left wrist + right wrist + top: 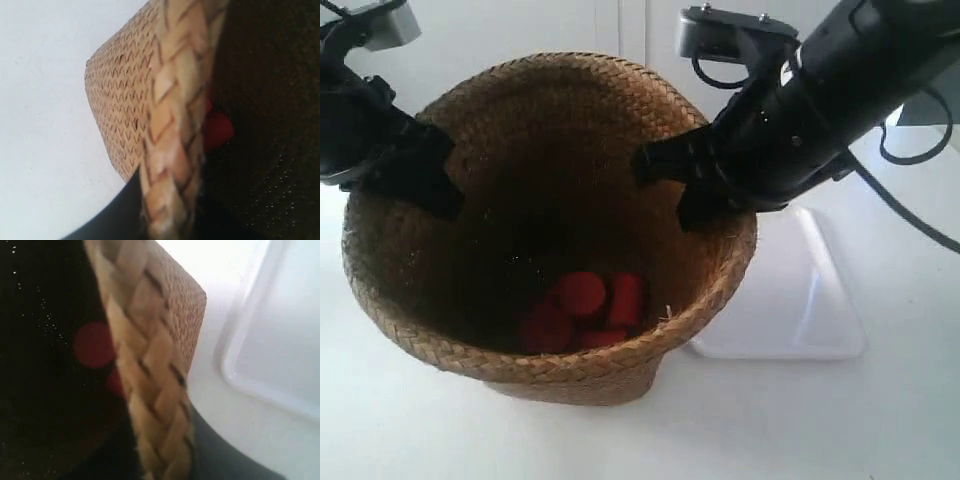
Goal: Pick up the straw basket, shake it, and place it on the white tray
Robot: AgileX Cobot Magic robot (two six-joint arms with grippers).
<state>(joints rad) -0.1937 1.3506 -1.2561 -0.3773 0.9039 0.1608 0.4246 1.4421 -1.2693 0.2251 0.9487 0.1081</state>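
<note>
The straw basket (570,365) fills the middle of the exterior view, tilted toward the camera, its inside dark. Both arms hold it by the braided rim. My left gripper (420,180) is shut on the rim at the exterior view's left, one finger inside and one outside. My right gripper (695,185) is shut on the opposite rim. In the left wrist view the braid (175,125) runs between the jaws of the gripper (170,220). The right wrist view shows the same around its gripper (165,460). The white tray (800,300) lies on the table beside the basket, on my right arm's side.
Several red rounded pieces (585,310) lie at the basket's bottom, also visible as red pieces (217,130) and red blobs (92,345) in the wrist views. The tray's rim (235,370) lies close to the basket's wall. A black cable (910,215) trails from the right arm.
</note>
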